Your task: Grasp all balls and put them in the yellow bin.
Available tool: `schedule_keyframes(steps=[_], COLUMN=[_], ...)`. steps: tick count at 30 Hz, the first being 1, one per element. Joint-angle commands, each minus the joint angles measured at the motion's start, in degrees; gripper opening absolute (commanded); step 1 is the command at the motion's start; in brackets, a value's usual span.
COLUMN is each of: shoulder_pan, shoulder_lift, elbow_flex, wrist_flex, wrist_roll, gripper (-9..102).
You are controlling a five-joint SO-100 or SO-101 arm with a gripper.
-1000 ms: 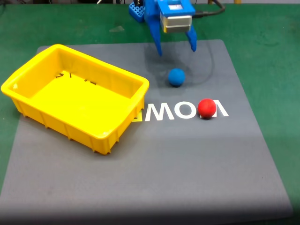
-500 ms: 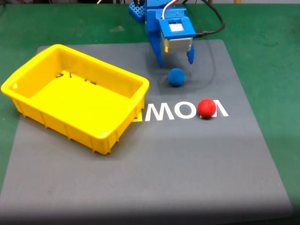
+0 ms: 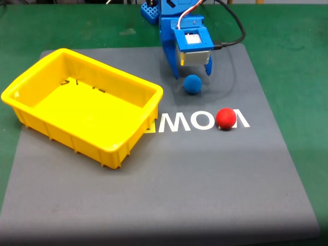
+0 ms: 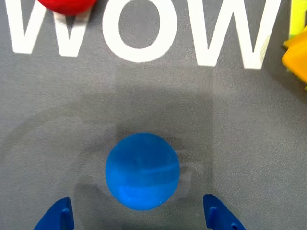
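Fingers (image 4: 138, 218) spread wide, I've dropped them lower toward the blue ball (image 4: 142, 171); it sits just ahead between them; grasp looks next.

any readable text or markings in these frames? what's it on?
"WOW" in large white letters, printed on the grey mat; reads upright in the wrist view, upside down in the fixed view, where the red ball covers part of one letter.
A yellow patch sits next to the letters; no text readable on it.
Nothing readable on the gripper, blue ball or yellow bin.
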Motion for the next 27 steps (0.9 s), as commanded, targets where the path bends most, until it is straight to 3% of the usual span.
schedule_keyframes(steps=[1,18,27], shoulder_pan=[1.0,0.8,0.2], shoulder_lift=[0.0,-5.1,-8.4], elbow_flex=[-4.0,-5.4,-7.7], wrist_flex=[-1.7,-5.3,-6.0], wrist_roll=[0.5,1.8,2.9], gripper=[30,28,21])
